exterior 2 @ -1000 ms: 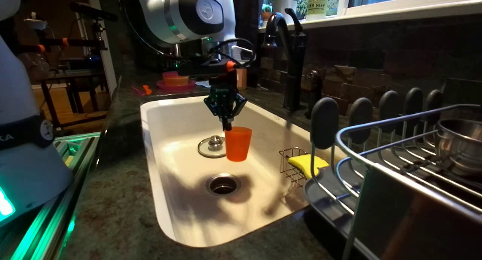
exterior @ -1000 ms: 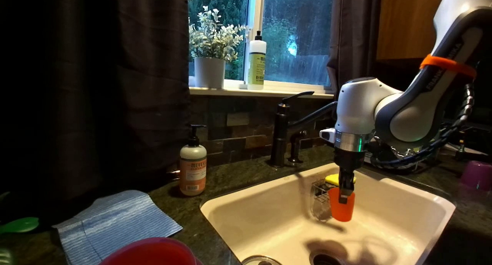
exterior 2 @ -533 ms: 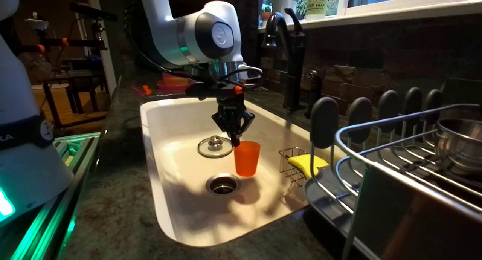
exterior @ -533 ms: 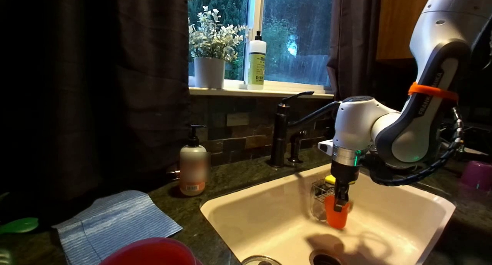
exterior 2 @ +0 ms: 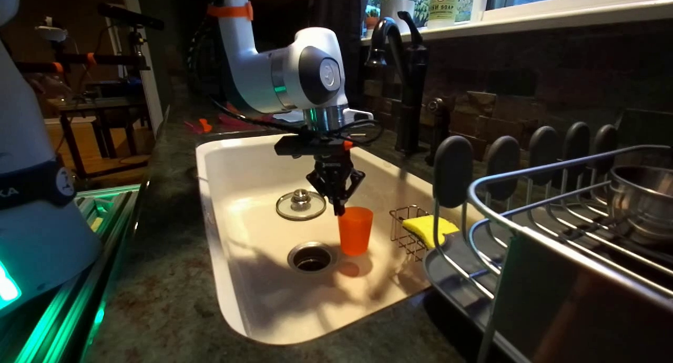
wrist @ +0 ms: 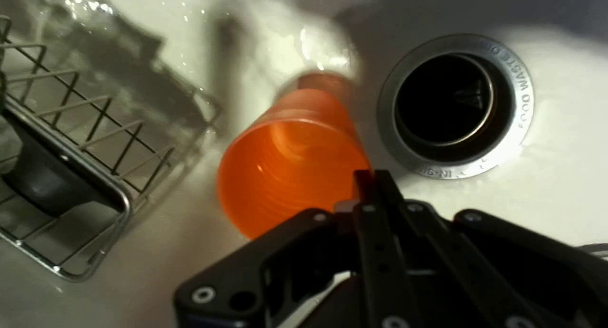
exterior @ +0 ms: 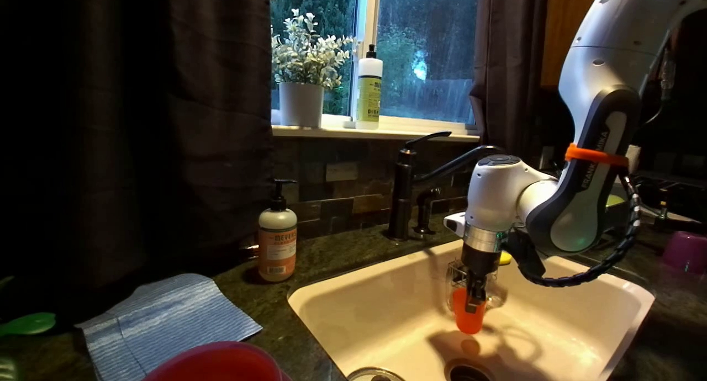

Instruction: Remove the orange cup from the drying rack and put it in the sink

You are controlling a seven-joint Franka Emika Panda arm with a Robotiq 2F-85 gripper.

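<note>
One metal bowl (exterior 2: 644, 205) to see up close, set in the drying rack (exterior 2: 552, 245). Farther in, to find the orange cup (exterior 2: 355, 232) inside the sink (exterior 2: 315, 306), held roughly upright just beside the drain (exterior 2: 310, 259), slightly off the bottom, pinched at the rim by the tool (exterior 2: 339, 210). Beyond, to note a glass lid (exterior 2: 301, 208) lying flat

White rounded arm (exterior: 602, 66), charcoal lettered panels (exterior: 589, 174), orange band (exterior: 596, 155), dark ribbed cable (exterior: 580, 281); black linkage gripper (wrist: 373, 177), round silver screws (wrist: 204, 295).
</note>
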